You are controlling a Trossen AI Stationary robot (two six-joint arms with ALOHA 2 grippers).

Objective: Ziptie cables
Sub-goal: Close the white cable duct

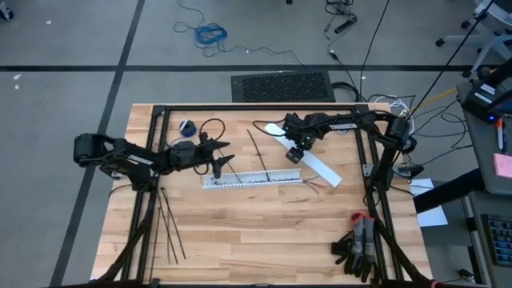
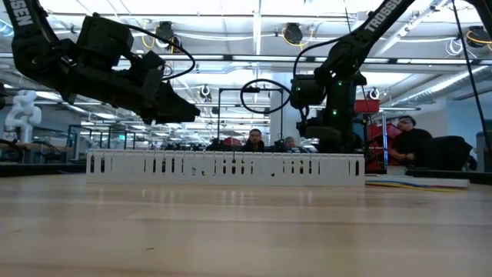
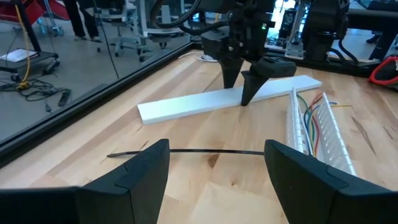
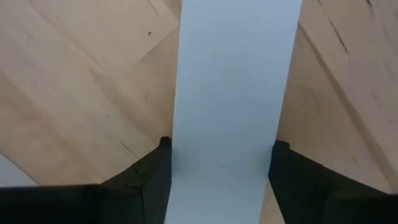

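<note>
Slotted white duct [image 1: 252, 178] holds the cables [image 3: 314, 121]; 2 zipties lie beside it. Right jaws [image 4: 219, 163] straddle a white strip [image 1: 314, 162], unclosed; left jaws [image 3: 214, 165] spread. Arm lettering: "TROSSEN".

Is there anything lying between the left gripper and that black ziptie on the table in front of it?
Nothing visible. The left gripper hangs open above bare wood, and the ziptie lies just ahead of its fingers, its end reaching over the slotted duct beside it.
</note>
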